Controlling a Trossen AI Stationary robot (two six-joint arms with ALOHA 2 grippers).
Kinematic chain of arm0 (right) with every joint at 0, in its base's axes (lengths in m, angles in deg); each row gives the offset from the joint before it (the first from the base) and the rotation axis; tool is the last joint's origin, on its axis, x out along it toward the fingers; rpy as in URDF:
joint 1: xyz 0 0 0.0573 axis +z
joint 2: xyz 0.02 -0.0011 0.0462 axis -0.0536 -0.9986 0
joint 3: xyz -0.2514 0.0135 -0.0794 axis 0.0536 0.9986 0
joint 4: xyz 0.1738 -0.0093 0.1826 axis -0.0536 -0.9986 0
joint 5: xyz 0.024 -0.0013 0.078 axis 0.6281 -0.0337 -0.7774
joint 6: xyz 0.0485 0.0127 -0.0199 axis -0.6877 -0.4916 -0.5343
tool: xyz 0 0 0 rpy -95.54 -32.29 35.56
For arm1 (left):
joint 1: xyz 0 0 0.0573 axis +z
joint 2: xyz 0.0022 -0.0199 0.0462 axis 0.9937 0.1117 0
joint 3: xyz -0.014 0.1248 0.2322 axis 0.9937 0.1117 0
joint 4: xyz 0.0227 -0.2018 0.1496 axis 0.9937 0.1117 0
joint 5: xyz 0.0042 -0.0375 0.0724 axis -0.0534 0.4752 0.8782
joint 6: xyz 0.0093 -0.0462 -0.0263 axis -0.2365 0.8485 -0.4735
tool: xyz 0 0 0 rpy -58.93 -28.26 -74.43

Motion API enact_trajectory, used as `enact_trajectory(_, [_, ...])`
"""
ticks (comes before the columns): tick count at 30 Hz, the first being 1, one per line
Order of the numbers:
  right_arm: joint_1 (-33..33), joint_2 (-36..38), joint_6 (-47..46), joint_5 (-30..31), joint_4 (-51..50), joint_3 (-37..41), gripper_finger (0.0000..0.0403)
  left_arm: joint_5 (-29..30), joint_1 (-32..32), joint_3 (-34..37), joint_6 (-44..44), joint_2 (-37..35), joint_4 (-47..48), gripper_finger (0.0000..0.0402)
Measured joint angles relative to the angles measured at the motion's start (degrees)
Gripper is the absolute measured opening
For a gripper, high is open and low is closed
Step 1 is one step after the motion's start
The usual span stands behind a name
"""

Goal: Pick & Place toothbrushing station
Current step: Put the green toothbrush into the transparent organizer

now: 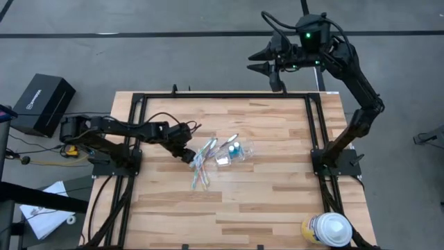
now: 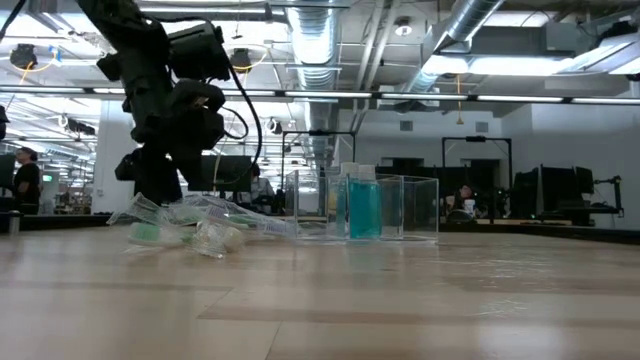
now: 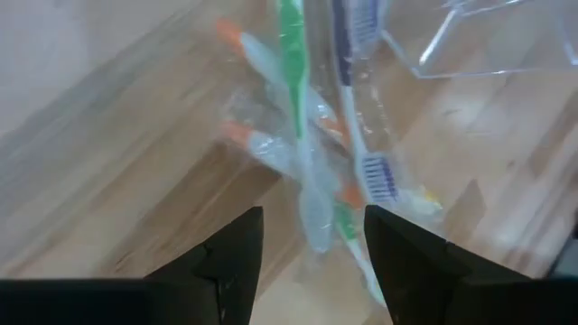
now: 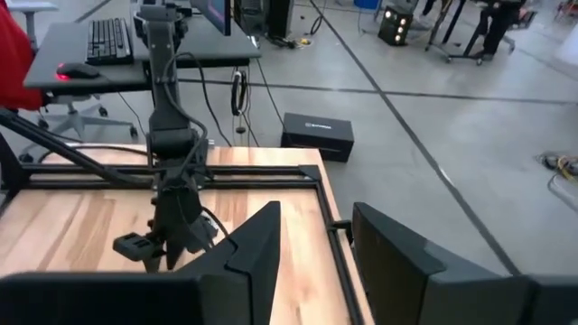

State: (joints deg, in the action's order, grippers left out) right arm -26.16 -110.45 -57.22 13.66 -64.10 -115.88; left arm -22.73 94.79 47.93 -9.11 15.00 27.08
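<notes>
Several thin toothbrushes [image 1: 201,167] in clear wrappers lie in a loose heap on the wooden table, left of the middle. In the left wrist view the toothbrushes [image 3: 298,144] show green, blue and orange parts. Just right of them stands a clear plastic box [image 1: 239,154] with two blue-teal, white-capped bottles inside. My left gripper [image 3: 312,262] hangs open, slanting down over the heap's left end, one finger on either side. My right gripper [image 4: 316,257] is open and empty, raised high beyond the table's far edge.
A white-and-yellow round container [image 1: 327,229] stands at the table's near right corner. Black frame rails [image 1: 222,96] run along the table's far and side edges. A black box [image 1: 41,104] sits on the floor off the left side.
</notes>
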Motion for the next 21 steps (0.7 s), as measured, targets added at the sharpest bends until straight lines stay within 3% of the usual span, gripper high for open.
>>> enact_trajectory(8, [1.12,0.00,-3.47,-0.01,1.42,0.00,0.0128,-2.43,-0.17,2.40,-0.48,3.35,-4.31,0.0191])
enact_trajectory(15, [3.01,0.02,-5.88,0.17,2.88,0.00,0.0128,-4.37,-1.12,3.05,-0.28,9.53,-13.45,0.0187])
enact_trajectory(18, [3.41,-0.07,-6.27,0.20,3.19,0.00,0.0127,-7.01,-1.13,2.98,-0.23,11.43,-15.52,0.0167])
enact_trajectory(21, [3.52,-0.11,-6.70,0.21,3.55,0.00,0.0127,-8.70,-1.14,2.98,-0.23,12.33,-15.92,0.0121])
